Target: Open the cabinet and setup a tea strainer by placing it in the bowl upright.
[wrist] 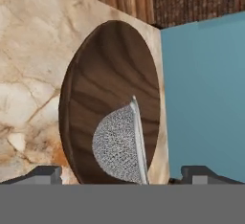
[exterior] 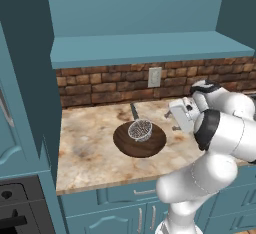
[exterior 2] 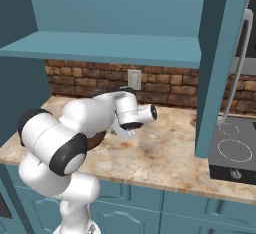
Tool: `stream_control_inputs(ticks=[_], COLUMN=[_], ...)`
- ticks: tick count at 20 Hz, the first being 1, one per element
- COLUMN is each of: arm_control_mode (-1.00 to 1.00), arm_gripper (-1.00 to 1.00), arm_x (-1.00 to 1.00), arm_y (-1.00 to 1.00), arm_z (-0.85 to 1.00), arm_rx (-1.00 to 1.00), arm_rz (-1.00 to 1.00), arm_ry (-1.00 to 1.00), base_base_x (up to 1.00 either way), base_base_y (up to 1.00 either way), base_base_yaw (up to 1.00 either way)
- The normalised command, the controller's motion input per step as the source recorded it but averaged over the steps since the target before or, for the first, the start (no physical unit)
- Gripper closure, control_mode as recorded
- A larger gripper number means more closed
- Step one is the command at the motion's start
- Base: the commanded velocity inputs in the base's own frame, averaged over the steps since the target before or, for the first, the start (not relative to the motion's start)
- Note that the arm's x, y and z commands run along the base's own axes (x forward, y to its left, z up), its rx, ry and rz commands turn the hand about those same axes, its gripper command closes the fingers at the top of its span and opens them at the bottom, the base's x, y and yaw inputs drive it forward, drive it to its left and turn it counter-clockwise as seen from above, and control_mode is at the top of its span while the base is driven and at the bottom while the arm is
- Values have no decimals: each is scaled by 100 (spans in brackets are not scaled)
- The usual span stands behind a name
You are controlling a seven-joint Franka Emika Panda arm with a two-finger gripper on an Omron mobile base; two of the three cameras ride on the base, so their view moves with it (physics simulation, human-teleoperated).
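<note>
Your gripper (wrist: 119,174) stands wide open and empty; the strainer (exterior: 140,130) sits in the bowl (exterior: 131,145), left of it in the left base view, handle pointing to the wall.

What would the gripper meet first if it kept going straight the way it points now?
Probably the tea strainer sitting in the bowl: its mesh lies between the open fingers, though depth is unclear.
</note>
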Motion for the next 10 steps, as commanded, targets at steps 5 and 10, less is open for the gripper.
stream_control_inputs(ticks=[5,10], arm_control_mode=[-100,-100], arm_gripper=[-100,-100], arm_x=[-56,-65], arm_y=[-6,0], arm_z=[30,76], arm_rx=[-4,-20], arm_rz=[-4,-1], arm_ry=[9,16], base_base_x=[0,0], base_base_y=[0,0], base_base_yaw=[0,0])
